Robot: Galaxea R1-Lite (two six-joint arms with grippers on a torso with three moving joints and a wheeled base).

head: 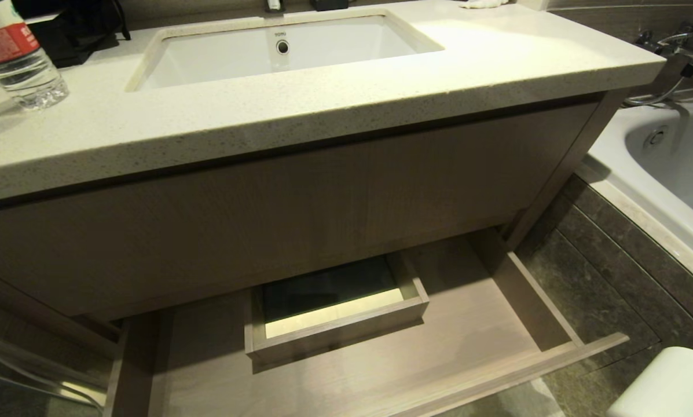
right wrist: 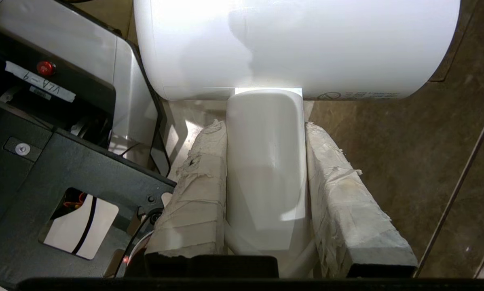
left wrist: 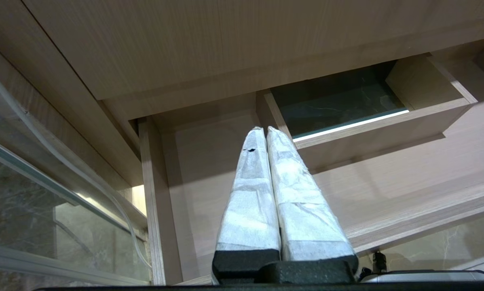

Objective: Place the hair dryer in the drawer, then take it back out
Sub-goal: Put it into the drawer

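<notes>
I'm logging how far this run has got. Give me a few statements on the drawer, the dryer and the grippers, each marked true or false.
1. The drawer is pulled open. True.
2. The hair dryer lies inside the drawer. False: the right gripper holds it by the handle, over the floor.
3. The left gripper is shut and empty. True.
4. A water bottle stands in the sink. False: it stands on the countertop, beside the sink.
5. No arm shows in the head view. True.
</notes>
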